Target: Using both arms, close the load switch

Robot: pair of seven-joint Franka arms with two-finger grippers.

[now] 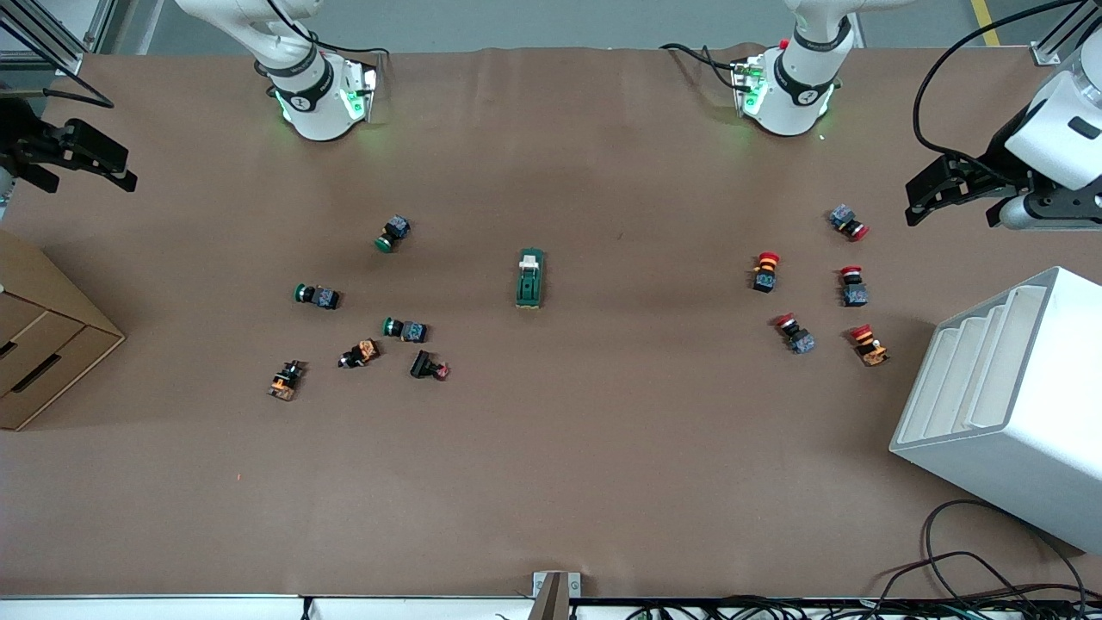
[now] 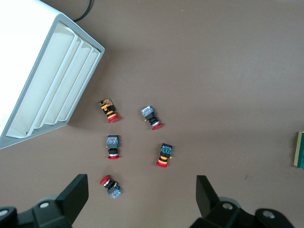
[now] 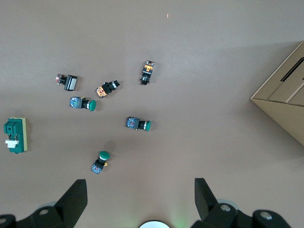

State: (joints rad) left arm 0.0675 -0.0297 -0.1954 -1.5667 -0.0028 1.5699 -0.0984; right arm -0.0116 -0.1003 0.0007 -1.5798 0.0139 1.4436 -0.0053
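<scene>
The load switch [image 1: 529, 278], a dark green block with a cream lever piece at the end toward the robot bases, lies at the middle of the table. It also shows in the right wrist view [image 3: 15, 135], and its edge shows in the left wrist view [image 2: 299, 149]. My left gripper [image 1: 914, 202] is open and empty, up in the air over the left arm's end of the table, above the red-capped buttons [image 2: 141, 199]. My right gripper [image 1: 120, 168] is open and empty, up over the right arm's end of the table [image 3: 141, 199]. Both are well apart from the switch.
Several green-capped and orange push buttons [image 1: 405, 329] lie between the switch and the right arm's end. Several red-capped buttons [image 1: 764, 271] lie toward the left arm's end. A white slotted rack [image 1: 1007, 405] and a cardboard drawer box [image 1: 43, 344] stand at the table's ends.
</scene>
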